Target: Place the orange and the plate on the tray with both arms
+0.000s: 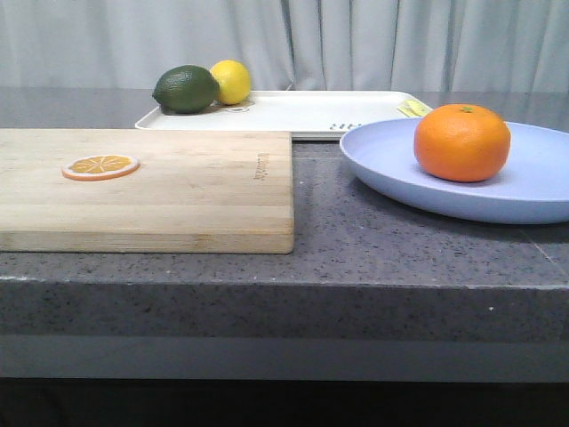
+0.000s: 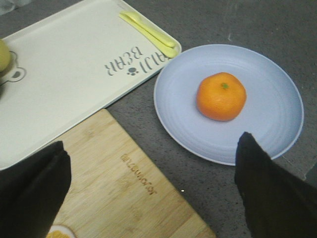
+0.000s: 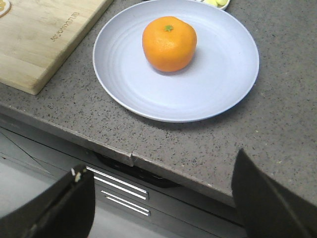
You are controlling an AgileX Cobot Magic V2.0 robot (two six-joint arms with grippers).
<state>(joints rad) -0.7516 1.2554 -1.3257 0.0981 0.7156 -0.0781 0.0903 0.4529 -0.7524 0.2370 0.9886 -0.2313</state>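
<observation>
The orange (image 1: pixel 461 141) (image 2: pixel 221 96) (image 3: pixel 169 43) sits on the lavender-blue plate (image 1: pixel 533 178) (image 2: pixel 277 114) (image 3: pixel 223 74) at the right of the grey counter. The cream tray (image 1: pixel 302 111) (image 2: pixel 64 84) lies farther back, behind the plate and board. My left gripper (image 2: pixel 153 163) hangs open above the board's corner and the counter, short of the plate, nothing between its fingers. My right gripper (image 3: pixel 158 191) is open too, hovering over the counter's front edge on the near side of the plate. Neither gripper shows in the front view.
A wooden cutting board (image 1: pixel 178 187) (image 2: pixel 129 183) (image 3: pixel 34 34) with an orange slice (image 1: pixel 100 166) lies at the left. A green lime (image 1: pixel 186 89) and a yellow lemon (image 1: pixel 233 81) sit on the tray's far left. Yellow utensils (image 2: pixel 148 33) lie at the tray's right end.
</observation>
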